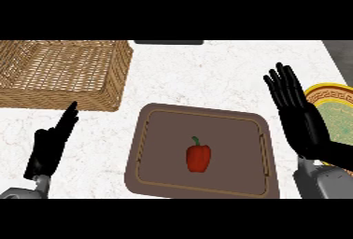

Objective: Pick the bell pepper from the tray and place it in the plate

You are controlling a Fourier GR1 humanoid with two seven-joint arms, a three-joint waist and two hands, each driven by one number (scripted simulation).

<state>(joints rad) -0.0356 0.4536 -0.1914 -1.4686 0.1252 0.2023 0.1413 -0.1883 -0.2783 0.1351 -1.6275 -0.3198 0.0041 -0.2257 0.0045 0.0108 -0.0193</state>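
Right hand (301,119), right of frame: fingers straight, holding nothing, raised between the tray (160,179) and the plate (338,109) at the right edge. Left hand (50,144), lower left: open, resting. The bell pepper (198,157) lies at the tray's centre, untouched. Judged step: pre-reach; next, the right hand must descend leftward and close round the pepper.

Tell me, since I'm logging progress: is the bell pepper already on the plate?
No, the bell pepper lies on the brown tray, apart from the plate at the right edge behind the right hand.
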